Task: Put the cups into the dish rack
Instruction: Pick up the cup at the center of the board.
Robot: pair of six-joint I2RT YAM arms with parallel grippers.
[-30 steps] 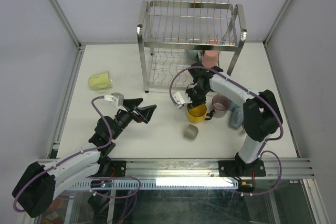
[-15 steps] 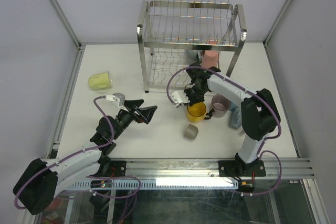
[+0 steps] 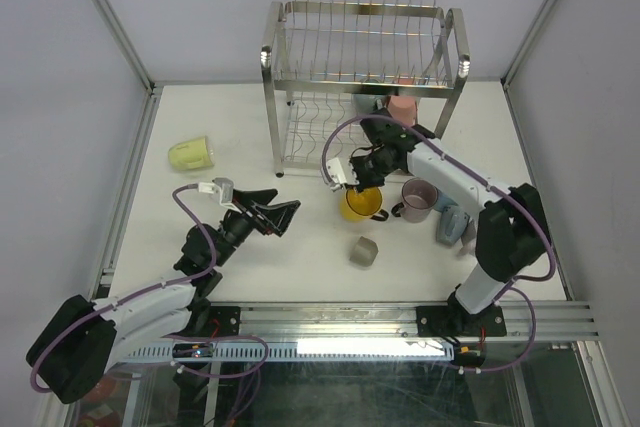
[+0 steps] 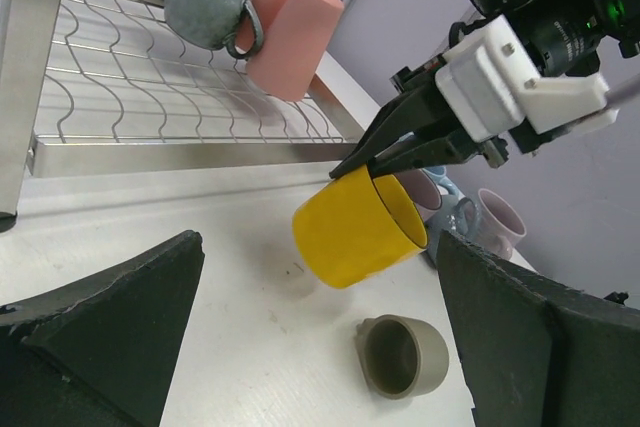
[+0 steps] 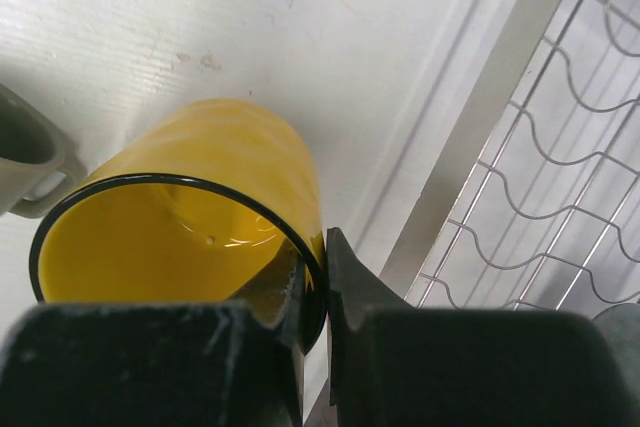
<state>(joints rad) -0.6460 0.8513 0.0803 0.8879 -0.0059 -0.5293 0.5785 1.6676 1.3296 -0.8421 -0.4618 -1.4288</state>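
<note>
Yellow cup (image 5: 200, 187), partly behind right claw (image 5: 318, 255)

Yellow mug (image 3: 358, 204), dark rim; pink mugs (image 4: 300, 42); grey-blue mug (image 4: 200, 2); pale green mug (image 3: 190, 154); shiny steel rack (image 4: 150, 155).

Cups (image 3: 402, 107) in lower tier, right end, of dish rack (image 3: 350, 82) on table (image 3: 230, 117).
</note>
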